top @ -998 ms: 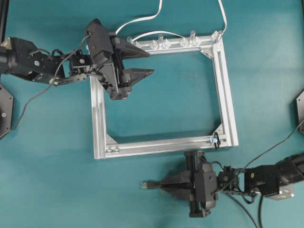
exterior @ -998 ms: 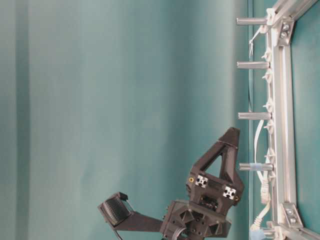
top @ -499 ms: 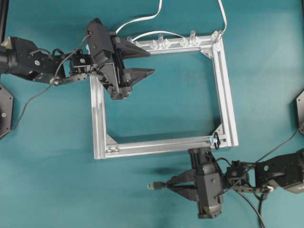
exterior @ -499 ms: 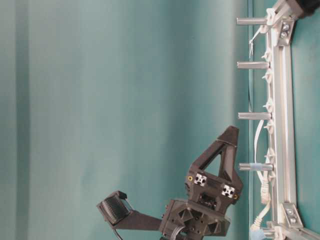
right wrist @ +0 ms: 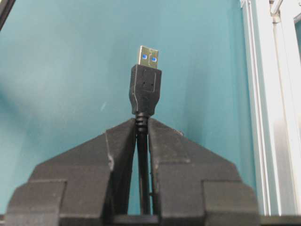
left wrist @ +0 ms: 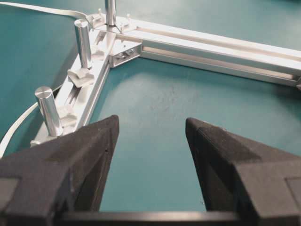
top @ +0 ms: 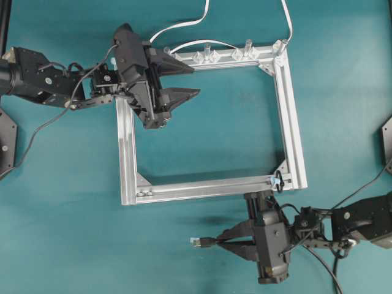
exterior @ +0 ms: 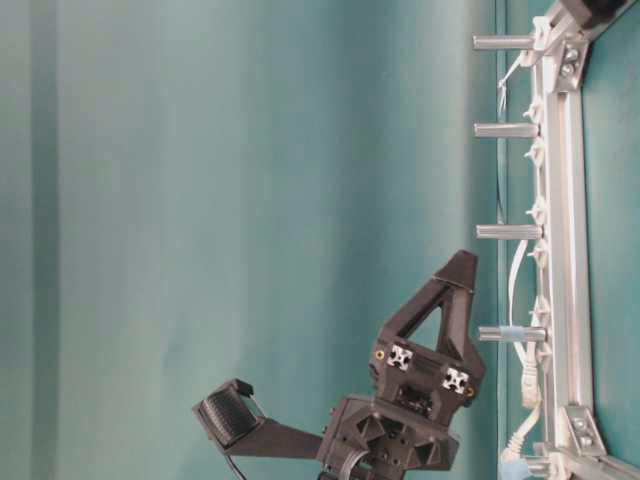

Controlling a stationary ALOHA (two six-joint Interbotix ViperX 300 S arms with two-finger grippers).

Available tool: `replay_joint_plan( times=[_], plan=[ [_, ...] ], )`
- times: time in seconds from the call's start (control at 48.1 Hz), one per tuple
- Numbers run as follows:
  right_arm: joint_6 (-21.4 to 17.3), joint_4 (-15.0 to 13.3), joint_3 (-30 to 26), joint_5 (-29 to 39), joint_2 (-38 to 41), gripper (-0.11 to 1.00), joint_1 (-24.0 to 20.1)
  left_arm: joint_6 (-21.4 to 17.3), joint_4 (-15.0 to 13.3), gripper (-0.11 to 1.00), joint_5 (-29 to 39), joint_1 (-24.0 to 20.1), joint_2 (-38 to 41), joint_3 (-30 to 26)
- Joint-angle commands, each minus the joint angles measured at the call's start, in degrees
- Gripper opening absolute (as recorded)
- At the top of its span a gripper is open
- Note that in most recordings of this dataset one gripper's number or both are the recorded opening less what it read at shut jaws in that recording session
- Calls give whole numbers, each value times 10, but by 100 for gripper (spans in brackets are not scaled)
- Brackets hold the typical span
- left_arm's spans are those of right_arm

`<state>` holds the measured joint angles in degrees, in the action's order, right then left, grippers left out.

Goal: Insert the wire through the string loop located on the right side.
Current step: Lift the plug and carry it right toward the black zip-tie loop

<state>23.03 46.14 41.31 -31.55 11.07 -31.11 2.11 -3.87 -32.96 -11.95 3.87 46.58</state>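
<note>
The thin black wire [right wrist: 145, 89] is pinched behind its plug by the right claw [top: 215, 241]; its metal tip should be turned toward the tiny black string loop [top: 278, 181] before threading.

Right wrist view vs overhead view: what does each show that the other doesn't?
Only the right wrist view shows the metallic tip with its blue inserts on the black USB plug of the wire, and the cable pinched between the shut pads of the right gripper.

Only the overhead view shows the tiny black string loop on the frame's near bar, the open left gripper over the far left corner, and the white cables.

Both show the plug held clear of the silver aluminium frame, above the teal table.
</note>
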Motion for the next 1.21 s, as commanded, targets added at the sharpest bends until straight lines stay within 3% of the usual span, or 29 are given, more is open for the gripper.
replay_joint_plan(
  times=[0.0,0.416,1.185],
  plan=[
    [1,0,-4,-3,-18,11,-1,4,1,62,-3,1,-17,-11],
    [1,0,18,5,-44,11,-18,4,1,62,-3,1,-17,-11],
    [0,0,205,69,-227,11,-101,3,1,61,-3,2,-17,-22]
  ],
)
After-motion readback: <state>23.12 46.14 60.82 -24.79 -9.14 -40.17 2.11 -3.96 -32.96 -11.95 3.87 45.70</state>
